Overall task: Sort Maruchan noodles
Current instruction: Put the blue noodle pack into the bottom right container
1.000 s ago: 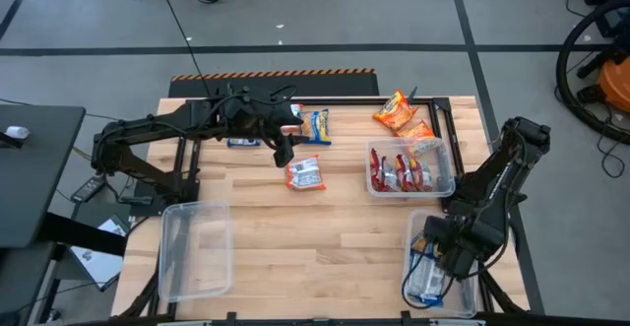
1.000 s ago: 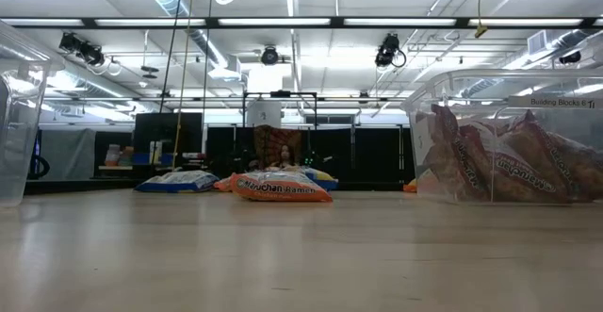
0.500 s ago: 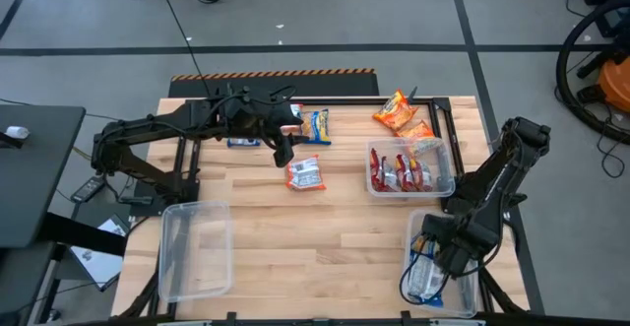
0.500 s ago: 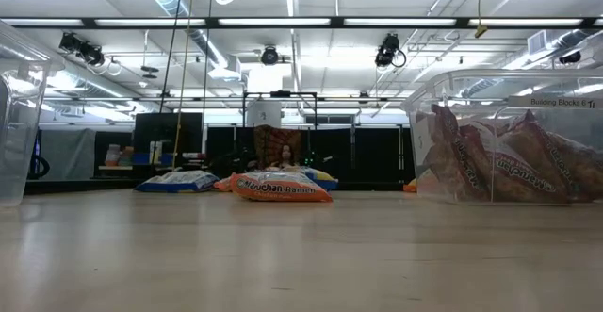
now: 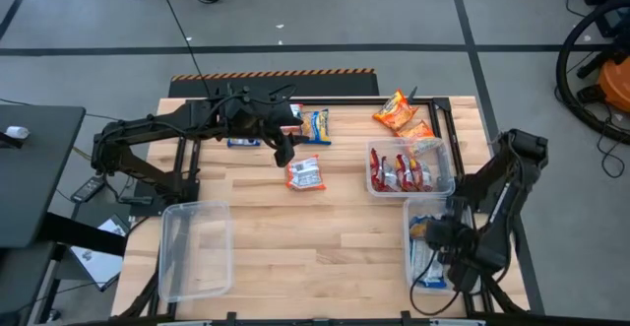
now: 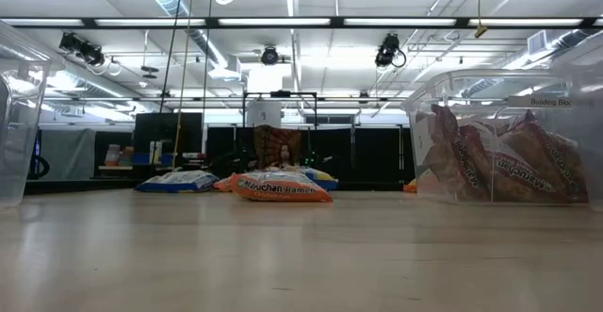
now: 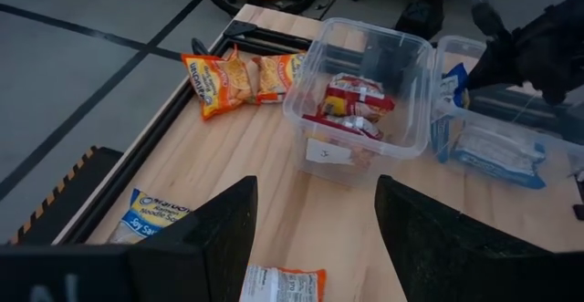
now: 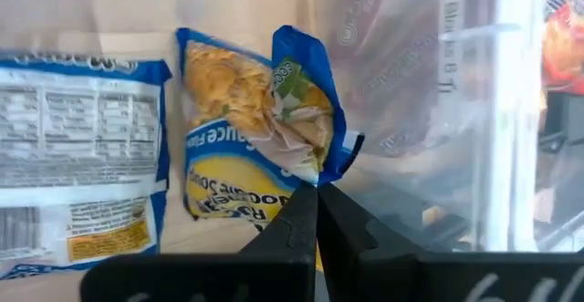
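Maruchan noodle packets lie about the table. A red-and-white one [image 5: 305, 173] lies flat just on the near side of my left gripper [image 5: 283, 151], which hangs open over the wood with nothing between its fingers. Blue-and-yellow ones [image 5: 315, 124] and orange ones [image 5: 396, 112] lie at the far side. My right gripper [image 8: 317, 197] is shut inside the near-right clear bin [image 5: 413, 252]. Its tips stand at a crumpled blue-and-yellow packet [image 8: 251, 129], beside another packet [image 8: 78, 156] that lies back-side up. My right gripper's shut fingertips stand at the crumpled packet's blue corner [image 8: 330, 161]. I cannot tell whether they touch or pinch it. The packet lies on the bin's floor, with that corner folded up.
A clear bin [image 5: 448, 159] with red-and-white packets stands just far of the right gripper's bin. An empty clear bin [image 5: 194, 267] sits at the near left. A black frame rail [image 5: 345, 99] runs along the far edge. Bare wood lies in the middle.
My right gripper has shut, and has moved a little toward the table's far side. The near-right bin has shifted a little toward the far side too.
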`<act>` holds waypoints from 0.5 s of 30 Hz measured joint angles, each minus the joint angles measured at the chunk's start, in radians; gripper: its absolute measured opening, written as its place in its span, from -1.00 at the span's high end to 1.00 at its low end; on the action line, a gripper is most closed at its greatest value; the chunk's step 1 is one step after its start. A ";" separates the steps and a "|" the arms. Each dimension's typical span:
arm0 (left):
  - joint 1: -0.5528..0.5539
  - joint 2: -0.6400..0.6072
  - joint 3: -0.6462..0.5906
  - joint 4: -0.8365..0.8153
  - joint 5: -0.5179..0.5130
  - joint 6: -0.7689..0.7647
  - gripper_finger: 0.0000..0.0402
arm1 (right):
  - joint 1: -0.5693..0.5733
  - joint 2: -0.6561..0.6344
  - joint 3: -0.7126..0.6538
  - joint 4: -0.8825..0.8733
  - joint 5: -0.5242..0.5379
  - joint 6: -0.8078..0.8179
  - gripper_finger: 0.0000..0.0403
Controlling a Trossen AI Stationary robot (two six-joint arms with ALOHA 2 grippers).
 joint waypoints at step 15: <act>0.000 0.000 0.000 0.000 0.000 -0.079 -0.13 | 0.057 -0.079 0.121 0.105 -0.080 -0.122 0.30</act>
